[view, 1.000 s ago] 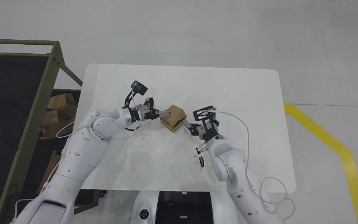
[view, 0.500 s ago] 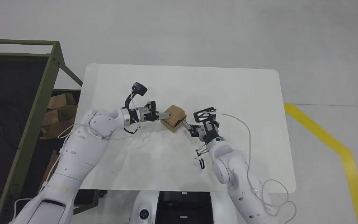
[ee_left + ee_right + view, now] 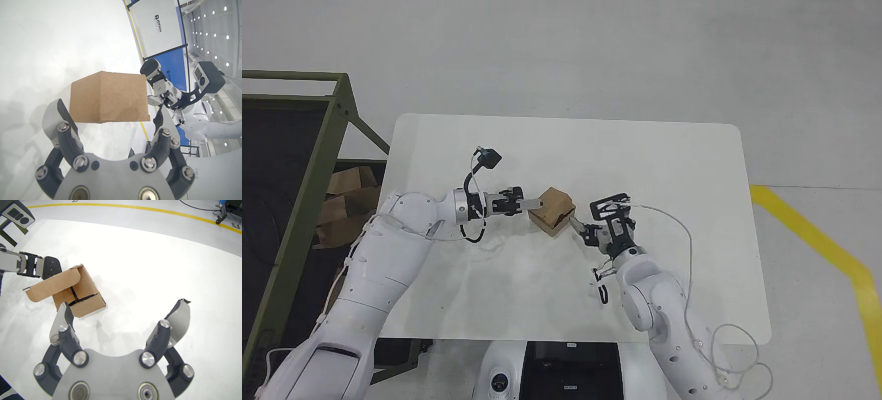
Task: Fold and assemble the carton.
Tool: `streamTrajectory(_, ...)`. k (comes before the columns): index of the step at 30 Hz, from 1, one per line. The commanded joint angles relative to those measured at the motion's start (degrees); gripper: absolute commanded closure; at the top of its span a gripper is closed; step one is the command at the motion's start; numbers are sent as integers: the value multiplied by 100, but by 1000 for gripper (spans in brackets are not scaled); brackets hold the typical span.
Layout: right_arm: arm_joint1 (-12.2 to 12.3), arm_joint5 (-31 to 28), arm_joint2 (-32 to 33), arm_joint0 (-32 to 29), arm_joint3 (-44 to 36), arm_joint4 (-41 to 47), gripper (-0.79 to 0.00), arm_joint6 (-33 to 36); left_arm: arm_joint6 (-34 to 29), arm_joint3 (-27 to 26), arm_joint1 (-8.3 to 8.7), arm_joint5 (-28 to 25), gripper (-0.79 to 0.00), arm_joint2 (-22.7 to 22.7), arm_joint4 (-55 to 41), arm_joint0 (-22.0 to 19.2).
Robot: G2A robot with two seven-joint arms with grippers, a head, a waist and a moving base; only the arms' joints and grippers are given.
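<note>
- From above, the brown carton (image 3: pixel 554 209) sits near the middle of the white counter (image 3: pixel 672 160), a bit away from the robot.
- The left gripper (image 3: pixel 529 204) is right at one side of the carton. The right gripper (image 3: pixel 587 232) is just beside the other side, so the carton is between the two.
- Past the counter's edge on the left arm's side stands a green frame (image 3: pixel 302 78), with loose cardboard pieces (image 3: pixel 342 205) near it. A yellow line (image 3: pixel 812 232) runs along the floor on the other side.
- From the left wrist, the left gripper (image 3: pixel 110 111) has its fingers spread wide and pinches nothing.
- The carton (image 3: pixel 107 94) is just in front of those fingers. It shows two plain brown walls that meet at a corner.
- The right gripper (image 3: pixel 154 83) is close behind the carton's far corner.
- From the right wrist, the right gripper (image 3: pixel 122 304) is spread wide too, and it pinches nothing.
- One of its fingertips (image 3: pixel 66 311) shows in front of the carton's near corner. I cannot tell if it touches.
- The carton (image 3: pixel 85 295) rests on the counter (image 3: pixel 151 266) with its open side turned up toward this camera. Inside are folded pieces with dark gaps between them.
- One long flap (image 3: pixel 51 287) sticks out to the side. A black finger pad (image 3: pixel 50 266) of the left gripper is right against the back of that flap.
</note>
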Motion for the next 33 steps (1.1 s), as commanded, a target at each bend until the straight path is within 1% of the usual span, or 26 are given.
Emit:
streamTrajectory(1,1,-23,-19,20,-24,-32,-785,83,-1,0,0,0,-785,0,-1,0)
streamTrajectory(7,-5,80,-54,-11,-144,-42,-785,20,218,-133,0,73,-785,22,24,108)
streamTrajectory(14,-19,99,-138,0,-140,20,-785,-11,322,-84,-3,178,-785,50,-83,95)
streamTrajectory(16,-26,83,-177,39,-98,14,-785,-12,354,-65,-7,182,-748,75,-78,84)
streamTrajectory(17,-30,92,-196,58,-83,21,-785,-13,358,-61,-10,188,-674,96,-74,79)
streamTrajectory(19,-42,163,-218,86,-64,46,-785,-47,375,-49,-14,204,-551,128,-47,62)
streamTrajectory(22,-59,263,-231,108,-32,131,-785,-131,400,-22,-18,216,-557,166,-22,41)
streamTrajectory(24,-65,280,-240,134,9,153,-785,-112,406,2,-21,226,-536,187,-21,25)
streamTrajectory(26,-69,276,-250,176,71,154,-785,-61,414,17,-23,226,-563,205,-24,11)
streamTrajectory(33,-88,269,-298,267,208,204,-785,-40,431,41,-26,232,-570,258,-5,-26)
